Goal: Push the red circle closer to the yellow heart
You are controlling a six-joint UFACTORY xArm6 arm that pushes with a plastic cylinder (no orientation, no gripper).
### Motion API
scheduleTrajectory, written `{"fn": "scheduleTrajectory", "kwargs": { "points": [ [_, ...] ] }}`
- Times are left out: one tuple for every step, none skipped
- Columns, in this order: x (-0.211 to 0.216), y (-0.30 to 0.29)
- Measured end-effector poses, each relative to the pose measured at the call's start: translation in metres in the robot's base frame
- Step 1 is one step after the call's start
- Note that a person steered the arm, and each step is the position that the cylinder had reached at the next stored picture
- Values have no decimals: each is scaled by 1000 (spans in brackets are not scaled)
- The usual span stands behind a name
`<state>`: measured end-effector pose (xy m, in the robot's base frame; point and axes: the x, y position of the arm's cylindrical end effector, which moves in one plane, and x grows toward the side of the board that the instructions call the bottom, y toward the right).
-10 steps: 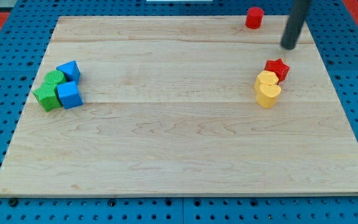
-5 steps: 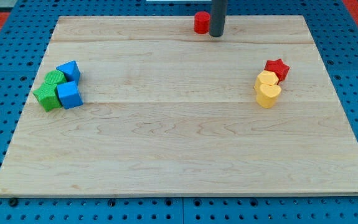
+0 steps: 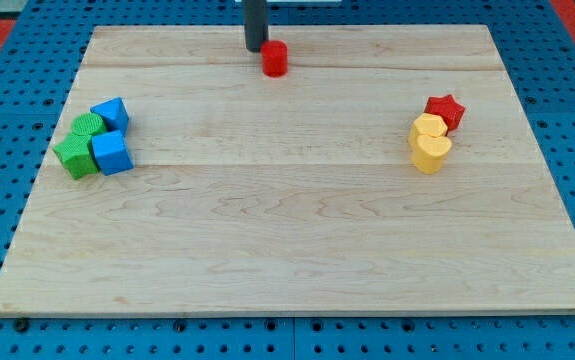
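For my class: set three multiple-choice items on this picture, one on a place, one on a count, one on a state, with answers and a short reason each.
1. Where is the tip relative to the red circle?
A. upper left of it
B. below it
C. far right of it

2. How many blue blocks are on the board?
A. one
B. two
C. four

3. The yellow heart is
A. alone
B. against another yellow block
C. off the board

Answers: 1 A, the rod ends just up-left of the circle. 2 B, two blue blocks sit at the view's left. 3 B, the two yellow blocks touch.
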<state>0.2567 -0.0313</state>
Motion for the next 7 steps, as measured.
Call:
{"fn": "scheduleTrajectory", "kwargs": {
  "points": [
    [47, 61],
    [109, 125],
    [122, 145],
    [134, 101],
    [181, 139],
    [181, 160],
    [186, 136]
  ]
}}
